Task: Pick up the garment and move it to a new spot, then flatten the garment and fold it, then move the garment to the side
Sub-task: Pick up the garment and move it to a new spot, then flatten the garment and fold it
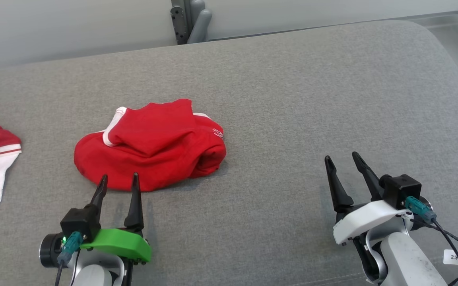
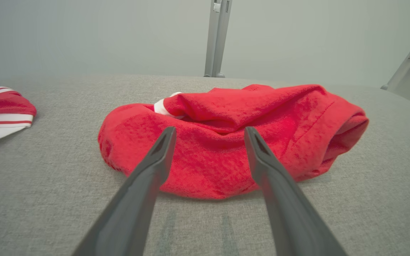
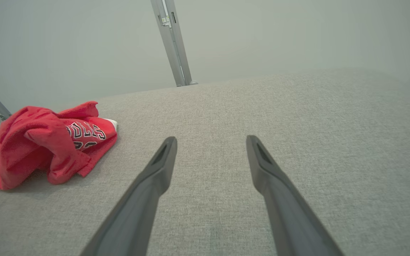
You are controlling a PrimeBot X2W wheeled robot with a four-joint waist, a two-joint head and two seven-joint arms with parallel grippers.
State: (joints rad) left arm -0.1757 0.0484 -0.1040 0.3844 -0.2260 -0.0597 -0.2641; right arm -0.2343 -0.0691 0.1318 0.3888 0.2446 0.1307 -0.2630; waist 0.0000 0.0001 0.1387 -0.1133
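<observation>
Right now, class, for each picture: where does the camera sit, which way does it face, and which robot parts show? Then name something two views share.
Head view: on the head, facing forward and down at the gray cushion; left end effector and right end effector show.
Left wrist view: looking along its own fingers at the red garment.
Right wrist view: looking along its fingers across the cushion.
Shared: both wrist views show the red garment.

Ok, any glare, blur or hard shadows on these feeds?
Head view: soft even light, no glare, red jersey crisp. Left wrist view: left gripper slightly soft near the lens, faint shadows on the grey fabric. Right wrist view: wide-angle bowing, jersey lettering readable.
</observation>
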